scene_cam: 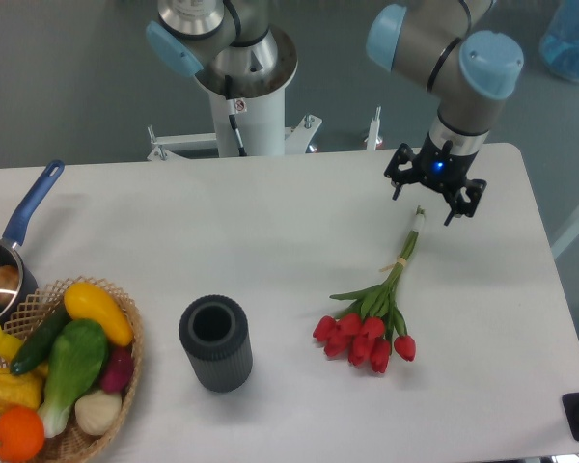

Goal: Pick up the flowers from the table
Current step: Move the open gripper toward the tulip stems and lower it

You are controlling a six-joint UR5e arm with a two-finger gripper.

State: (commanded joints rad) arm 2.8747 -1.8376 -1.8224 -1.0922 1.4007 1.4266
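The claw (435, 196) hangs over the far right part of the tabletop (270, 231), pointing down, with a small blue light glowing at its middle. Its dark fingers (399, 181) stand spread apart to either side, and nothing is between them.

The flowers (372, 328) lie flat on the tabletop just below the claw in the picture, nearer the camera. The cut ends of the stems point up toward the claw and stop just short of it; whether they touch a finger cannot be told, but the claw does not close on them. From there the thin green stems run down and to the left, away from the claw, past a pale band (401, 262) tied around them. The red tulip heads fan out at the end farthest from the claw, with green leaves just above them.

Well to the left of the claw and nearer the camera, a dark ribbed cylinder (215, 342) stands upright with its open top showing. Farther left still, at the near left corner, a wicker basket (72, 439) holds colourful vegetables: a yellow one, green ones, an orange one and a pale one. Just beyond the basket sits a small pan with a blue handle (34, 201), partly cut off by the picture's left edge.
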